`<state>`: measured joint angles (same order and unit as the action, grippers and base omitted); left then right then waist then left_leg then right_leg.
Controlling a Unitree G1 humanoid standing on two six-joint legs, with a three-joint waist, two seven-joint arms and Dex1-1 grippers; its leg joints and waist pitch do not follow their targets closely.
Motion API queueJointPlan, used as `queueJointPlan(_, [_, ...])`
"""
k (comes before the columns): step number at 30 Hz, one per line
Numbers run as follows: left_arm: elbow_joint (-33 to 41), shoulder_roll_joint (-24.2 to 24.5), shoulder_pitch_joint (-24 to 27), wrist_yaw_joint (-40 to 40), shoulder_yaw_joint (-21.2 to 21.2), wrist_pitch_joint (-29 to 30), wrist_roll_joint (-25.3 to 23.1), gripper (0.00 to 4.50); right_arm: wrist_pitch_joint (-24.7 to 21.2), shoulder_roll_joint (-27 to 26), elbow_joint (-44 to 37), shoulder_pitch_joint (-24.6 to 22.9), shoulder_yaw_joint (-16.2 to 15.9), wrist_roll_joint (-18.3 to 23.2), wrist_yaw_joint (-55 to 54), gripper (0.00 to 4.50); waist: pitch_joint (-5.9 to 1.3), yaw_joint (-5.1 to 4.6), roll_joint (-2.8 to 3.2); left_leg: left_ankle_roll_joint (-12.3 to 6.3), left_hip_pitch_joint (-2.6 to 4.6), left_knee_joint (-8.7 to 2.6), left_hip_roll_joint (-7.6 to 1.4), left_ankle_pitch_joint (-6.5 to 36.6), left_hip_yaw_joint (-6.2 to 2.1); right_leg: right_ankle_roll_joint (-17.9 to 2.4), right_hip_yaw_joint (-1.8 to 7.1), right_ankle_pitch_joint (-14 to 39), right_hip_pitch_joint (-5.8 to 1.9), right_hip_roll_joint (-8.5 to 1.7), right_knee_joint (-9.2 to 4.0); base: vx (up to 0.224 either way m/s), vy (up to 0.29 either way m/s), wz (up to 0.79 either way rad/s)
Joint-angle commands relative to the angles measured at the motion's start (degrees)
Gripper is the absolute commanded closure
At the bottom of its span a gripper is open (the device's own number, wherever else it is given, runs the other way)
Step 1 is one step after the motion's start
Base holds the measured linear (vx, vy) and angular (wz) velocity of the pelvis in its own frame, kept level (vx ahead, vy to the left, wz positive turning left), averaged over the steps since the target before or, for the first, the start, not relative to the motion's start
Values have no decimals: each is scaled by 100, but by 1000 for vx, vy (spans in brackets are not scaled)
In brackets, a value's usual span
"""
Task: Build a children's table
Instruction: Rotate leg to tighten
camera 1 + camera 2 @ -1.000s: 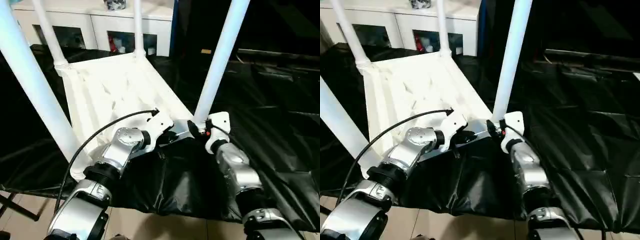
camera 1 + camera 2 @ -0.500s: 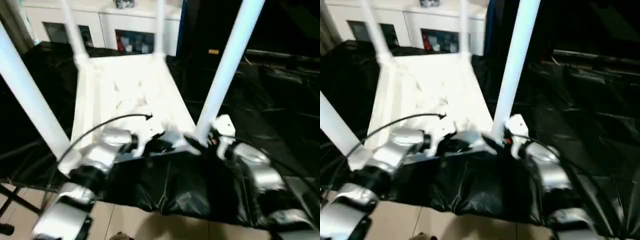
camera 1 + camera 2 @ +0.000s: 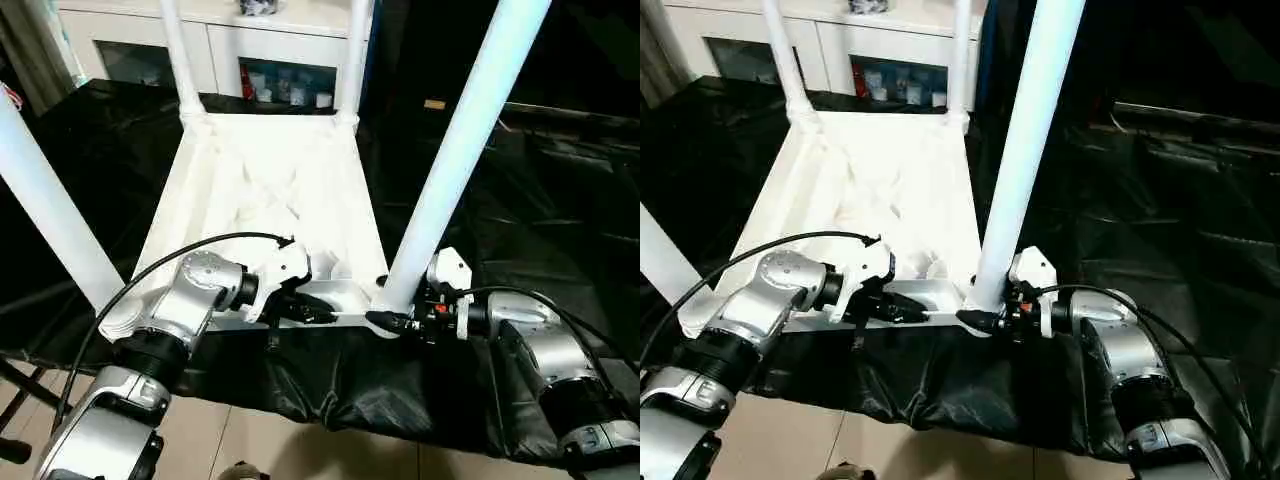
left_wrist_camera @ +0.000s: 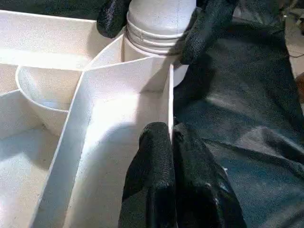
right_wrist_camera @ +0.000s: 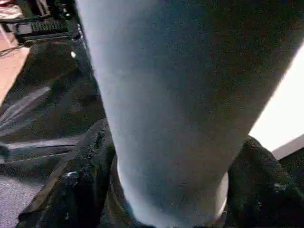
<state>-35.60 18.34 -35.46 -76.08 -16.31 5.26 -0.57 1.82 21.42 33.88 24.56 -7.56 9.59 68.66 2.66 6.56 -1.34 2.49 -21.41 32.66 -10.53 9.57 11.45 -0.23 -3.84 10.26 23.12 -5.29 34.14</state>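
While the children's table [image 3: 270, 190] lies upside down on a surface draped in black sheeting [image 3: 560, 220], its ribbed, cross-braced underside faces up and all four round white legs stand upright from the corner sockets. Two far legs [image 3: 178, 50] rise near a white cabinet with glass doors [image 3: 270, 50] behind the work; the near left leg [image 3: 45, 205] stands at the tabletop's near left corner, and the near right leg [image 3: 460, 150] stands at its near right corner. Along the near edge of the top, the left gripper [image 3: 322, 315] reaches in from the left, its two black fingers [image 4: 159, 190] pressed together on the thin upright rim wall [image 4: 170, 102] of the tabletop, a short way from the near right corner socket. From the opposite side, the right gripper [image 3: 385, 318] sits at the foot of the near right leg, its fingers spread wide to either side of the leg's base, where the leg meets the socket; the left wrist view shows those black fingertips [image 4: 209, 26] touching the ridged collar of the leg on both sides. Whether they clamp the leg firmly or merely rest against it cannot be told. Both silver forearms extend over the front of the sheeted surface, and the floor [image 3: 240, 440] below is pale tile.
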Motion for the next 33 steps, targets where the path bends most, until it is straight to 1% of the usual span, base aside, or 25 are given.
queueJointPlan(1, [236,-59,-36,-109,-24,-29,167,450,-26,11,-148,18,-142,26,130,162,-365,3,-49,-419,93,-314,-313,1069,-94,-1481,238,746,-281,-347,-313,0,0,0])
queueJointPlan(4, [186,-83,-47,-32,-17,-62,155,450,-33,-31,-162,-17,-154,21,133,174,-363,6,-51,-413,93,-315,-313,1075,-97,-1480,236,775,-282,-352,-315,0,0,0])
queueJointPlan(5, [150,-116,-55,71,1,-76,137,450,-25,-58,-163,-45,-157,9,99,176,-361,10,-29,-399,98,-317,-315,1096,-99,-1479,238,797,-279,-353,-316,0,0,0])
queueJointPlan(8, [-33,-251,-126,549,57,-165,5,450,-26,-197,-111,-110,-64,5,-196,178,-365,11,-29,-382,97,-316,-315,1117,-100,-1465,244,762,-273,-354,-320,0,0,0])
queueJointPlan(9, [-126,-317,-172,789,91,-178,-54,450,-81,-318,-49,-95,60,40,-490,178,-357,12,-31,-365,105,-323,-316,1149,-103,-1462,241,801,-268,-353,-331,0,0,0])
queueJointPlan(10, [-242,-461,-250,1167,154,-136,-113,450,-102,-635,109,-34,399,167,-1221,180,-347,-19,-29,-277,100,-344,-306,1277,-111,-1408,248,1033,-264,-371,-359,0,0,0])
queueJointPlan(11, [-248,-477,-257,1206,159,-126,-119,450,-100,-667,120,-29,430,181,-1286,180,-344,-38,-29,-226,100,-347,-297,1348,-119,-1385,247,1170,-256,-377,-372,0,0,0])
queueJointPlan(12, [-280,-540,-290,1382,175,-93,-154,450,-71,-730,145,-31,447,139,-1472,180,-346,-34,-32,-172,110,-353,-298,1421,-131,-1346,244,1328,-264,-394,-389,0,0,0])
queueJointPlan(13, [-338,-678,-357,1697,195,-27,-215,450,-5,-860,219,-40,438,-2,-1873,180,-332,-51,-13,-81,114,-365,-297,1535,-136,-1254,246,1546,-248,-380,-414,0,0,0])
queueJointPlan(14, [-348,-704,-370,1752,198,-15,-226,450,7,-884,233,-41,436,-30,-1948,180,-338,-61,-22,-35,129,-372,-295,1593,-142,-1201,248,1608,-251,-380,-429,0,0,0])
queueJointPlan(15, [-420,-891,-458,2126,218,75,-292,450,99,-1075,347,-48,384,-273,-2530,180,-335,-81,-24,-4,108,-374,-296,1539,-142,-1168,255,1534,-245,-373,-414,0,0,0])
queueJointPlan(16, [-444,-961,-490,2250,223,109,-312,450,135,-1153,393,-50,352,-379,-2762,180,-342,-99,-25,-4,121,-372,-285,1543,-141,-1159,252,1516,-241,-371,-423,0,0,0])
queueJointPlan(17, [-444,-961,-490,2250,223,109,-312,450,135,-1153,393,-50,352,-379,-2762,180,-347,-106,-30,-13,111,-368,-280,1524,-144,-1154,249,1493,-256,-371,-416,0,0,0])
queueJointPlan(18, [-494,-1168,-559,2525,185,154,-373,450,27,-1476,561,11,332,-593,-3513,180,-350,-119,-29,-61,103,-357,-271,1468,-133,-1164,256,1377,-255,-363,-414,0,0,0])
queueJointPlan(19, [-517,-1264,-587,2644,165,177,-404,450,-35,-1645,639,50,341,-662,-3828,180,-341,-138,-23,-57,96,-362,-272,1442,-133,-1171,259,1346,-241,-358,-407,0,0,0])
queueJointPlan(20, [-552,-1387,-625,2813,162,221,-432,450,-105,-1862,735,109,360,-717,-4139,180,-344,-171,-20,-17,95,-375,-269,1473,-144,-1146,248,1456,-256,-359,-414,0,0,0])
queueJointPlan(21, [-556,-1402,-629,2832,162,227,-435,450,-112,-1891,747,118,361,-726,-4173,180,-344,-171,-20,-17,95,-375,-269,1473,-144,-1146,248,1456,-256,-359,-414,0,0,0])
queueJointPlan(23, [-510,-1527,-613,2841,110,244,-429,450,-143,-2147,852,225,229,-864,-4349,180,-340,-185,3,-24,105,-379,-266,1582,-147,-1116,249,1547,-249,-357,-436,0,0,0])
queueJointPlan(24, [-507,-1531,-610,2837,107,243,-427,450,-136,-2157,855,231,223,-866,-4353,145,-338,-195,1,-28,102,-381,-267,1599,-145,-1111,251,1547,-247,-356,-442,0,0,0])
queueJointPlan(25, [-487,-1558,-591,2799,80,235,-416,450,-51,-2248,877,276,214,-841,-4402,125,-337,-203,4,-33,108,-382,-269,1648,-145,-1103,252,1537,-242,-350,-444,0,0,0])
queueJointPlan(26, [-486,-1562,-587,2789,76,232,-415,450,-14,-2275,883,288,236,-811,-4428,111,-332,-215,6,-29,101,-386,-269,1700,-145,-1099,253,1547,-240,-353,-449,0,0,0])
queueJointPlan(27, [-461,-1544,-570,2746,74,225,-403,450,-47,-2289,855,292,295,-714,-4375,108,-331,-212,11,-23,108,-388,-270,1725,-147,-1097,252,1564,-237,-351,-452,0,0,0])
queueJointPlan(30, [-257,-1346,-436,2351,78,146,-285,450,-84,-2079,693,251,391,-559,-4042,81,-331,-223,28,-41,109,-397,-274,1782,-151,-1117,254,1499,-245,-348,-449,0,0,0])
queueJointPlan(31, [-199,-1280,-395,2214,73,133,-252,450,-79,-1988,647,237,408,-554,-3947,72,-342,-239,30,-66,89,-395,-276,1723,-155,-1159,254,1338,-263,-349,-425,0,0,0])
queueJointPlan(33, [-133,-1195,-346,2044,52,85,-221,450,-82,-1870,587,219,425,-532,-3809,54,-346,-256,19,-103,87,-387,-277,1659,-152,-1207,252,1174,-272,-344,-410,0,0,0])
